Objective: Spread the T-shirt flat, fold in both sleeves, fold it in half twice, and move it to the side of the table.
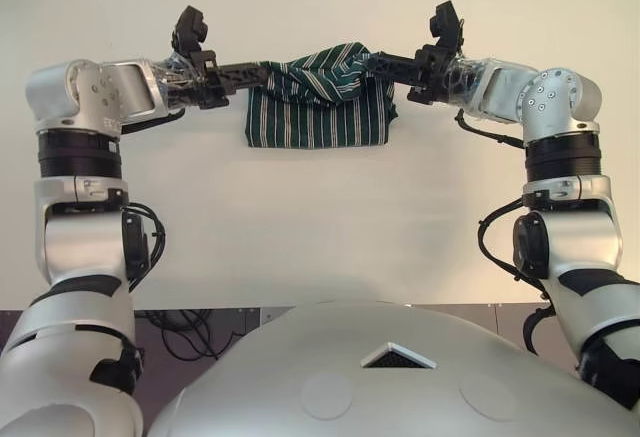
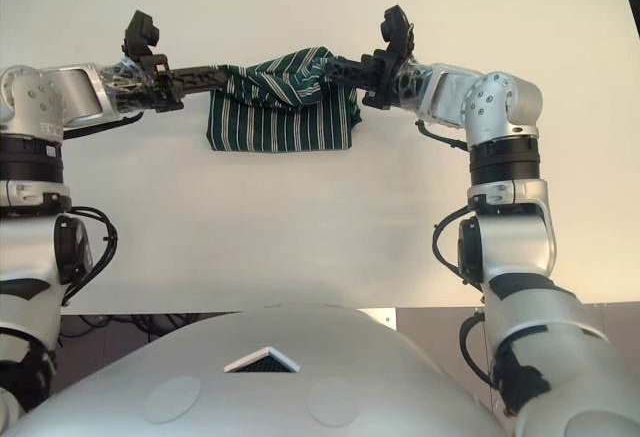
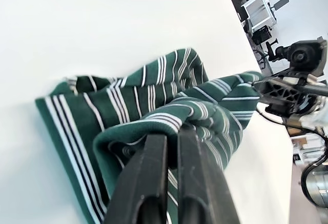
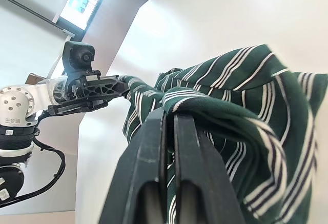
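**Folded dark green, white-striped cloth T-shirt (image 1: pixel 318 117) pinched by left gripper (image 1: pixel 266 75) and right gripper (image 1: pixel 376 61)**

It lies on the flat white table (image 1: pixel 300 227) between the two. Each gripper's fingers are pressed together on one end of its bunched top layer.

your left gripper (image 1: pixel 263 77) and right gripper (image 1: pixel 376 60) tips sit buried in the t-shirt (image 1: pixel 318 119); its sleeves seem tucked under.

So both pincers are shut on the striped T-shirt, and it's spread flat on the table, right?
Not flat: left pincer and right pincer are shut on the striped T-shirt, but it's bunched and folded, as the left eye view shows.
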